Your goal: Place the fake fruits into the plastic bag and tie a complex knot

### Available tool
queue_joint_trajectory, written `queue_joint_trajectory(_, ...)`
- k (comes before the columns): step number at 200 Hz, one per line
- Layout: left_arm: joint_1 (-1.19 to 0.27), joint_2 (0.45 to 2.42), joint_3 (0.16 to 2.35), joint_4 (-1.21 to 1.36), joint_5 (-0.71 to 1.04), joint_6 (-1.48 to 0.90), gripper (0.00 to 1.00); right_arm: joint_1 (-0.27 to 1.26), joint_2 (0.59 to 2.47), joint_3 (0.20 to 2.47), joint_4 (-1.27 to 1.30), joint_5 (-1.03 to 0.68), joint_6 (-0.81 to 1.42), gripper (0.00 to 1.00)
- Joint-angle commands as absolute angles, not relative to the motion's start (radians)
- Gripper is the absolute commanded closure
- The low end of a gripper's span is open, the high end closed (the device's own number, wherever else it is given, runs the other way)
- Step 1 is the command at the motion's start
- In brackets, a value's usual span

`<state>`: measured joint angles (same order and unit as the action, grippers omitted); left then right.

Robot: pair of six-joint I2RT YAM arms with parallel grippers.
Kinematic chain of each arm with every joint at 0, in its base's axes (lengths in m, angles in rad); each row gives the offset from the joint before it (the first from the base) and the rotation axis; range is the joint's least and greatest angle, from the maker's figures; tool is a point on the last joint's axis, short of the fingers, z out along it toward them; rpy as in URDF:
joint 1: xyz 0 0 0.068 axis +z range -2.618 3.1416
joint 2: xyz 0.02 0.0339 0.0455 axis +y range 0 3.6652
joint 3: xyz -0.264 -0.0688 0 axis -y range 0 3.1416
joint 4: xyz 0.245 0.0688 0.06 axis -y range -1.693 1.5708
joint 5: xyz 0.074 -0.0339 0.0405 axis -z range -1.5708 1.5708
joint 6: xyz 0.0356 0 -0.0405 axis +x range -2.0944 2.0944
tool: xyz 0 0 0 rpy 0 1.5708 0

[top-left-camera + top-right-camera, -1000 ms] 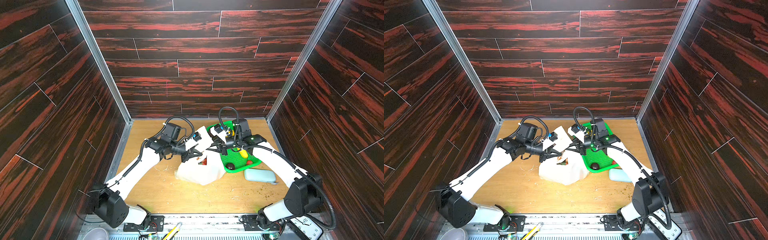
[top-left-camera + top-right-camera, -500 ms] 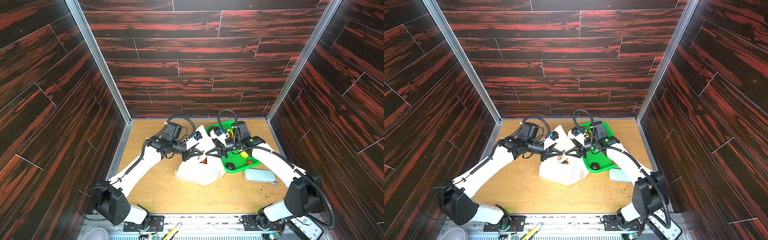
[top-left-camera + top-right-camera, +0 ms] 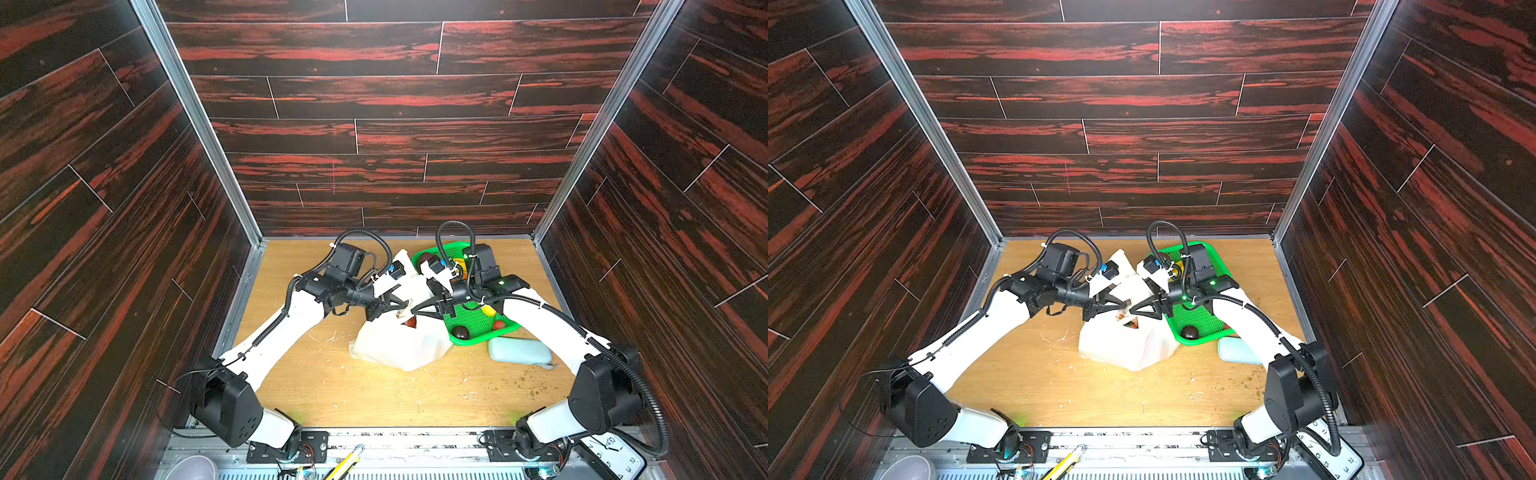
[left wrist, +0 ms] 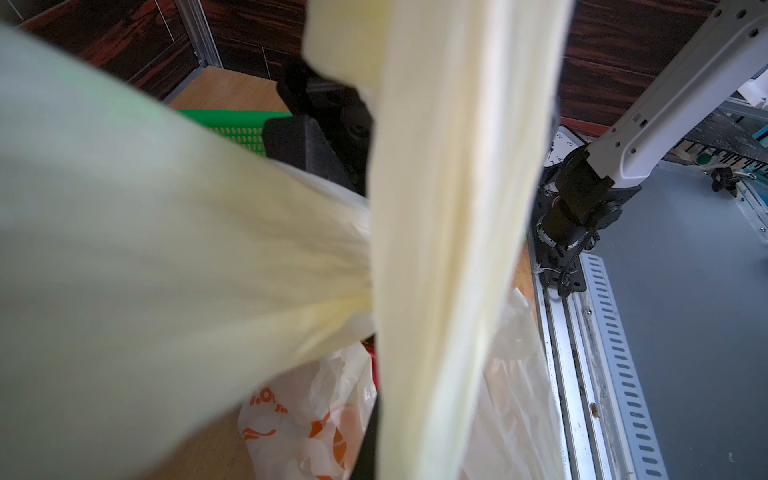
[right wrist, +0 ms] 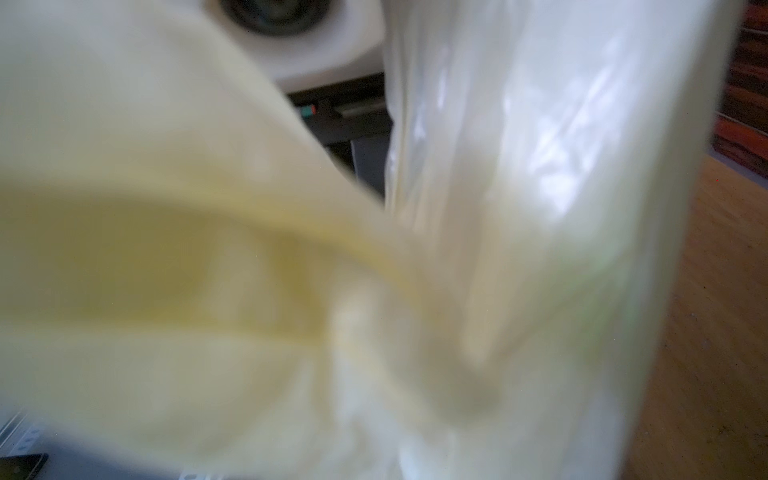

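Robot arms meet over a thin translucent cream-white plastic bag [image 3: 399,349] slumped mid-table [image 3: 332,395], just beside a green mesh plastic basket [image 3: 478,341] that holds a dark purple ball fruit [image 3: 460,331]. The left claw [image 3: 400,308] is clenched, seemingly pinching a bag strap [image 4: 436,249] upward, likely for knotting. The right claw [image 3: 417,310] faces it; I cannot tell whether it is parted. Only the left wrist view shows the taut strap and the bag's orange print [image 4: 307,415]; the right wrist view shows mostly blurred plastic.

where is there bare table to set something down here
Free: the wide front strip of table before the plastic bag, and the back corner behind the left arm. Crowded: the right side, with green basket and blue pouch right of the bag.
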<state>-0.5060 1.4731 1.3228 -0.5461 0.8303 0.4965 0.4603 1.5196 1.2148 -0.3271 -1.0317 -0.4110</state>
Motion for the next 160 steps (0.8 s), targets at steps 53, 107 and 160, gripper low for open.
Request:
queue_joint_trajectory(53, -0.511, 1.501, 1.356, -0.566, 0.839, 0.511, 1.00, 0.465, 1.479, 1.246, -0.282, -1.094, -0.393, 0.37)
queue_joint_trajectory(107, -0.511, 1.495, 1.356, -0.566, 0.836, 0.511, 1.00, 0.471, 1.488, 1.259, -0.264, -1.091, -0.365, 0.46)
queue_joint_trajectory(160, -0.511, 1.500, 1.362, -0.566, 0.828, 0.510, 1.00, 0.475, 1.504, 1.270, -0.244, -1.085, -0.335, 0.57)
